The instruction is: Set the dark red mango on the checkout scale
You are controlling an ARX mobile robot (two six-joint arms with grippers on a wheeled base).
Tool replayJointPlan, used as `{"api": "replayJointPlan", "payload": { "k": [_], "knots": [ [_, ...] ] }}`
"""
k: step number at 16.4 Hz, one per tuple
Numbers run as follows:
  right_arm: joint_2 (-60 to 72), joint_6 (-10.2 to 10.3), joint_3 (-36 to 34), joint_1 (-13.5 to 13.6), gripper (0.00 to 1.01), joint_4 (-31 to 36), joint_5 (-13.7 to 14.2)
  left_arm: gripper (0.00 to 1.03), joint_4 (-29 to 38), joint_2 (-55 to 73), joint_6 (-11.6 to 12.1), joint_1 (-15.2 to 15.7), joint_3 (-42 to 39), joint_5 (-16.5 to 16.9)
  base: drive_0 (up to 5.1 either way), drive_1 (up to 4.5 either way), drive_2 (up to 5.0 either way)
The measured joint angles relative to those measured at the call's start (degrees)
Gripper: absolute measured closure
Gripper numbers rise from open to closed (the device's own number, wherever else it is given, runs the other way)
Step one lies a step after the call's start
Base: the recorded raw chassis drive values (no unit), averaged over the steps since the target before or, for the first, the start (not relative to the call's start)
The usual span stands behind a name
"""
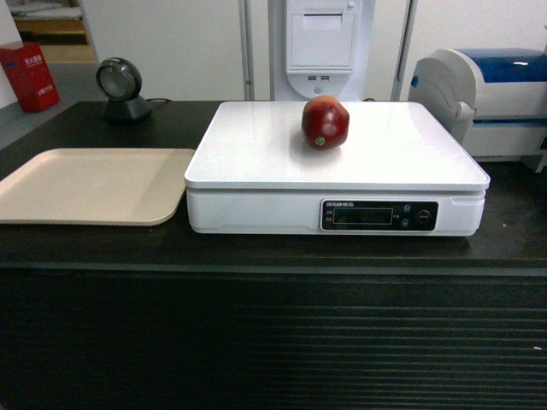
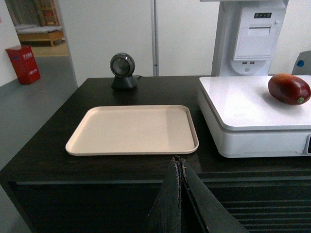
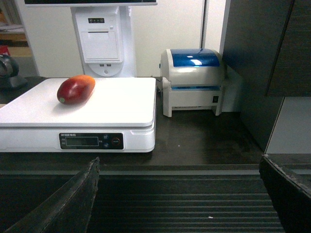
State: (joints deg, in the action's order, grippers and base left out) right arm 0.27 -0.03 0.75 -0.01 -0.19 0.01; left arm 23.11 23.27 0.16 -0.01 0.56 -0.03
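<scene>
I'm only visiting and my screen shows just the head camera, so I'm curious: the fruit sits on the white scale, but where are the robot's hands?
Observer: The left gripper is shut and empty, in front of the checkout, facing the beige tray.
Operator: And the other one?
Observer: The right gripper is open, its fingers spread wide with nothing between them, facing the scale.
Operator: Is the fruit really round?
Observer: No. Seen from the side, the dark red mango is elongated and lies lengthwise on the platform.
</scene>
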Motion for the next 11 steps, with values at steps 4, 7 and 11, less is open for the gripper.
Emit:
{"api": "replayJointPlan", "payload": {
  "k": [4, 7, 11],
  "knots": [
    [0.0, 0.0, 0.0, 0.0, 0.03, 0.0, 0.0, 1.01, -6.1, -6.4, 0.0, 0.0, 0.0, 0.0, 0.0, 0.00, 0.0],
    [0.0, 0.0, 0.0, 0.0, 0.03, 0.0, 0.0, 1.01, -9.9, -10.1, 0.0, 0.0, 0.0, 0.0, 0.0, 0.00, 0.0],
    [0.0, 0.0, 0.0, 0.0, 0.03, 0.0, 0.0, 1.01, -12.7, -12.9, 0.0, 0.0, 0.0, 0.0, 0.0, 0.00, 0.0]
  ]
}}
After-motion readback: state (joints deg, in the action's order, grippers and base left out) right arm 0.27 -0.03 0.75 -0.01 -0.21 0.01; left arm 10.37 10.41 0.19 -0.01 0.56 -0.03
